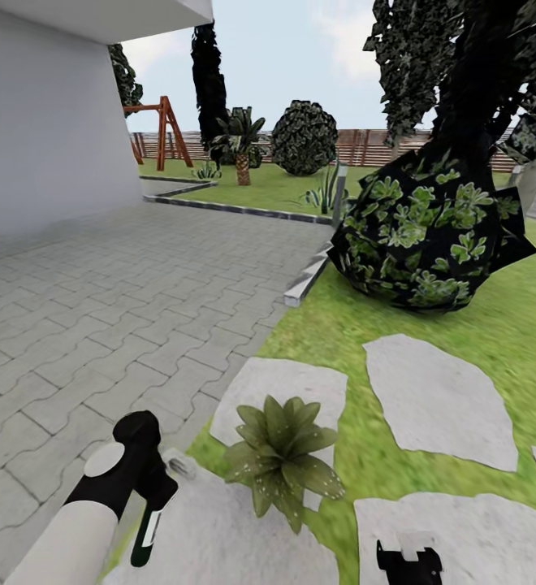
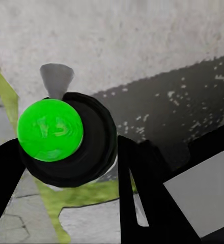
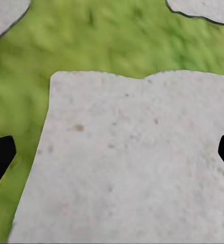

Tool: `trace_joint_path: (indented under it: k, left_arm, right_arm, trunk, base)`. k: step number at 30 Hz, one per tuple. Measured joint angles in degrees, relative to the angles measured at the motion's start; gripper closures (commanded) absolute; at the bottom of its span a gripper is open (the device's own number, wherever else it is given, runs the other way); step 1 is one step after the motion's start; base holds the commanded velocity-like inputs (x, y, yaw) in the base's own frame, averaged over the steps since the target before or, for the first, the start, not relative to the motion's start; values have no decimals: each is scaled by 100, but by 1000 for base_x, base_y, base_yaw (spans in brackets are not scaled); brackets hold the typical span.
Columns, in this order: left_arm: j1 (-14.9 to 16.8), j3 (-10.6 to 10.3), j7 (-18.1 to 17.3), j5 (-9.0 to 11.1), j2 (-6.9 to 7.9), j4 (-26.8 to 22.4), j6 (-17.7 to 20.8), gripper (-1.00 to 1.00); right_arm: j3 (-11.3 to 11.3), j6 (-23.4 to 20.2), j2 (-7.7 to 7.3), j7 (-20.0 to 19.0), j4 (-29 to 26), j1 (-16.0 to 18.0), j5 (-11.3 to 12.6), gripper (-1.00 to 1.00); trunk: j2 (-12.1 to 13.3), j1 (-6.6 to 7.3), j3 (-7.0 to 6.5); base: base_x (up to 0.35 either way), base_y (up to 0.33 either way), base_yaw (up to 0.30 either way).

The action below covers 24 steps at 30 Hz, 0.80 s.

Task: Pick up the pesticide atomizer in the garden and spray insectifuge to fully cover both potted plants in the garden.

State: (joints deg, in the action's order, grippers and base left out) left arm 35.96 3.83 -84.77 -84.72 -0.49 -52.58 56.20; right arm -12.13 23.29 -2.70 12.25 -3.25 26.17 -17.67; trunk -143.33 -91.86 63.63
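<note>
Currently the pesticide atomizer (image 1: 149, 528) — slim, dark green, grey nozzle — is clamped in the left gripper (image 1: 150, 496); potted plant (image 1: 283, 455) just beside it. Right gripper (image 3: 112, 152) spread wide over a stepping stone (image 3: 127, 168).

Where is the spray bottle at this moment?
In the head view, the spray bottle hangs in the left gripper at the lower left, over a stepping stone, just left of the potted plant.

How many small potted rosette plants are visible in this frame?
1. One potted plant sits on the stepping stone path just right of the left gripper holding the pesticide atomizer. A second may be out of view.
</note>
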Motion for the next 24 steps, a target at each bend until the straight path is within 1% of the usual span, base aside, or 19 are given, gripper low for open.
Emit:
trace_joint_path:
  k: [4, 8, 14, 19, 24]
  left_arm:
    - [4, 5, 2, 6, -21, -26, 5, 100]
    - [7, 0, 2, 3, -32, -32, 6, 100]
    - [23, -2, 2, 2, 6, -35, 5, 100]
    - [22, -15, 2, 6, -7, -35, 6, 100]
    - [19, -8, 1, 4, -29, -36, 6, 100]
  right_arm:
    - [-3, 6, 4, 1, -2, 2, 0, -100]
    - [-3, 3, 6, 5, -2, 4, 3, -100]
    - [-3, 2, 5, 8, -2, 4, 7, -100]
    - [-2, 1, 5, 9, -2, 4, 8, -100]
    - [-4, -1, 6, 5, -3, 3, 8, -100]
  trunk:
    - [0, 0, 0]
    - [0, -2, -4]
    - [0, -3, -29]
    - [0, -3, -52]
    - [0, -5, -70]
  base:
    - [277, 128, 0]
    - [80, 19, -92]
    - [4, 1, -224]
    - [-9, 9, -237]
    - [-185, 186, -245]
